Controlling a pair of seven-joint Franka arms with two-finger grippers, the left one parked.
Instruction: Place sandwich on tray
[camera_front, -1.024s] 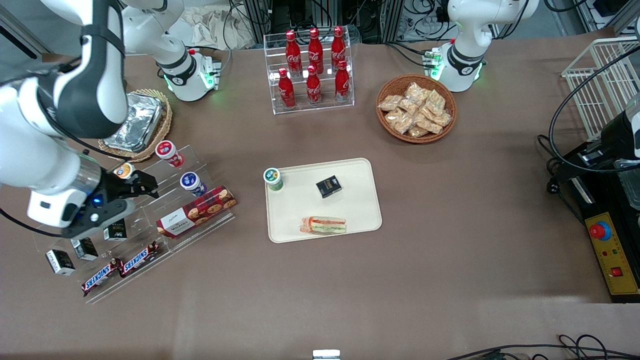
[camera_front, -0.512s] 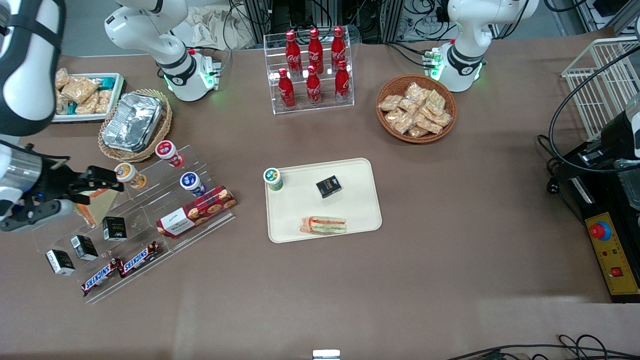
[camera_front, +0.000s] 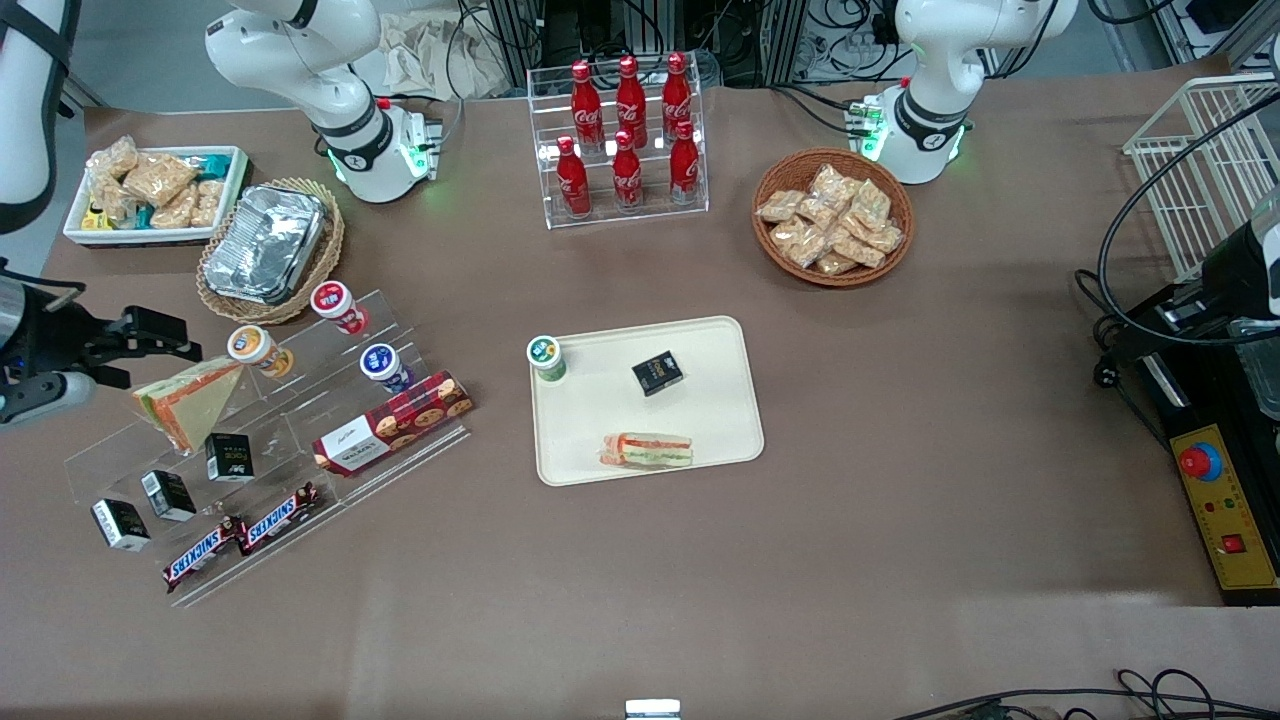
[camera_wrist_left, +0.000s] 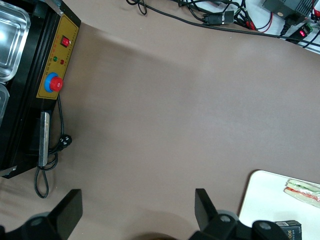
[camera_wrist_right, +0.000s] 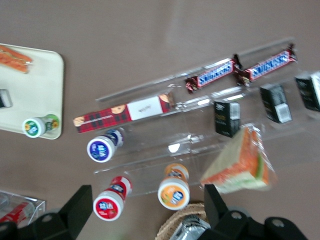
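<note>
Sandwich lay on tray, near rim nearest front camera. Pincer hung spread open, empty, above orange-banded wedge on acrylic rack. Risk: pincer descent onto wrong wedge; sandwich near rim could slide onto desk if tray got nudged

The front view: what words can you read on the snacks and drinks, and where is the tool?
"SNICKERS": on each of the two Snickers bars on the clear rack.
"Coca-Cola": script on the red bottles, barely readable.
Cookie box, small black boxes and cup lids: print too small to read.
Sandwich on the tray: no words.
The tool is open, above the rack's end.
</note>
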